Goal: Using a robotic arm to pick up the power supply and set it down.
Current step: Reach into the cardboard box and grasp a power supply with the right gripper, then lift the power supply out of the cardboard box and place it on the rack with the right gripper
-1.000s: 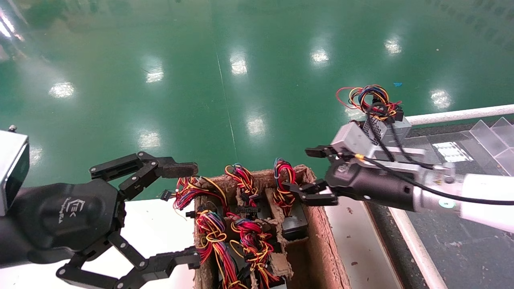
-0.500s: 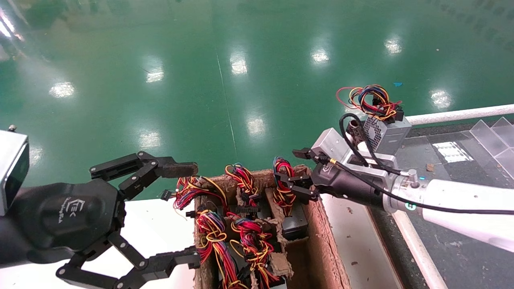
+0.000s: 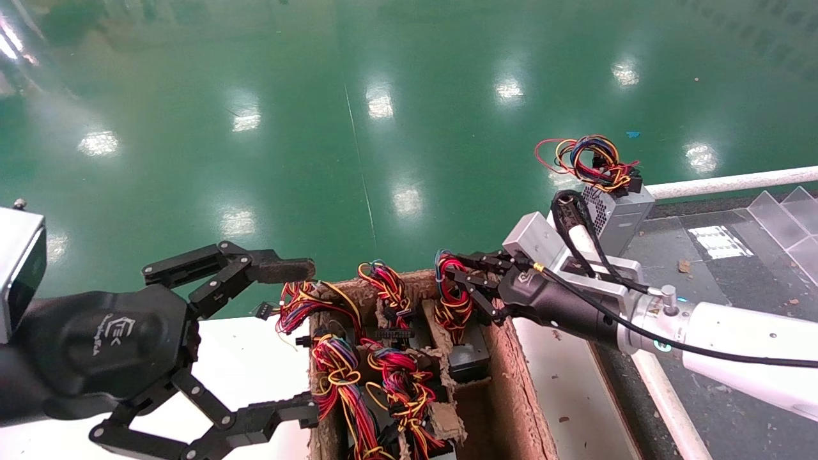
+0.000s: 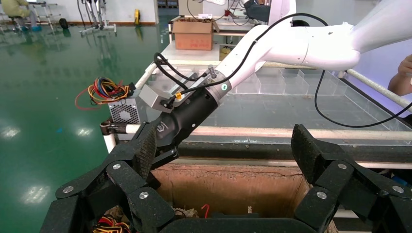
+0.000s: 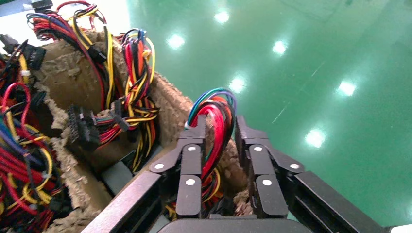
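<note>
Grasping looks to be the step in hand: the right hand (image 3: 461, 282), a black claw on a white forearm, reaches in from the worktop side over the far right corner of a tattered cardboard box (image 3: 521, 390), and its fingers (image 5: 190, 167) stand one on each side of the upright loop of red, yellow and blue wires (image 5: 217, 127) that rises from the power supply (image 3: 468, 359). In the right wrist view the fingers sit close beside the loop, narrowly parted, and I cannot tell whether they press on it yet; nothing is lifted. The power supply sits down in the box's right-hand compartment, only its dark top showing, with cardboard dividers and other wire-bundled units (image 3: 390, 377) packed just beside it. Another grey box with a fan grille and a loose wire loop (image 3: 615, 207) rests on the dark worktop (image 3: 735, 383) behind the right arm. The left hand (image 3: 211, 358) hangs wide open and empty over the white surface at the box's left side, doing nothing. My guess is that the next move calls for the right fingers to pinch firmly on the wires, or lower on the casing, then draw straight up so the unit clears the dividers and neighbouring cables without snagging
</note>
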Motion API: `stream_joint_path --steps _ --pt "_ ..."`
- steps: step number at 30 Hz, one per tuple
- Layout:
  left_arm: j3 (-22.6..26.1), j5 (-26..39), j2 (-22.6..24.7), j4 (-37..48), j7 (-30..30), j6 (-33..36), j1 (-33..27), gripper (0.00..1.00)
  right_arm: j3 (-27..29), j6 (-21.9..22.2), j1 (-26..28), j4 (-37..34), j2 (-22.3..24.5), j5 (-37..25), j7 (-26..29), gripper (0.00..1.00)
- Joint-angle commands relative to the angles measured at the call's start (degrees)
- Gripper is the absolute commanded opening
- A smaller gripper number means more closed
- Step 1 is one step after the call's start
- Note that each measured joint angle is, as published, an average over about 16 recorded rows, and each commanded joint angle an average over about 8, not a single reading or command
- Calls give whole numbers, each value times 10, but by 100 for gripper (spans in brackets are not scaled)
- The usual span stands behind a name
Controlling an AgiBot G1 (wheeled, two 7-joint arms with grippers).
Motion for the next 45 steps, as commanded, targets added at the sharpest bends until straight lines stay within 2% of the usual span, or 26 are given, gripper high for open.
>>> stream_joint_path --steps 1,10,21,31,35,41,45 --pt "0 0 0 0 0 0 0 100 1 -1 -3 3 2 2 0 0" --pt "0 0 0 0 0 0 0 100 12 3 -13 15 9 19 -8 0" --pt "0 0 0 0 0 0 0 100 68 3 -30 65 43 96 -43 0" --pt "1 0 0 0 0 0 0 100 163 -41 -22 69 92 225 -90 0" --pt "1 0 0 0 0 0 0 100 209 -45 -13 69 110 269 -111 0" --pt "1 0 0 0 0 0 0 100 274 -23 2 64 131 307 -146 0" --pt "1 -1 0 0 0 0 0 100 306 12 6 58 141 308 -168 0"
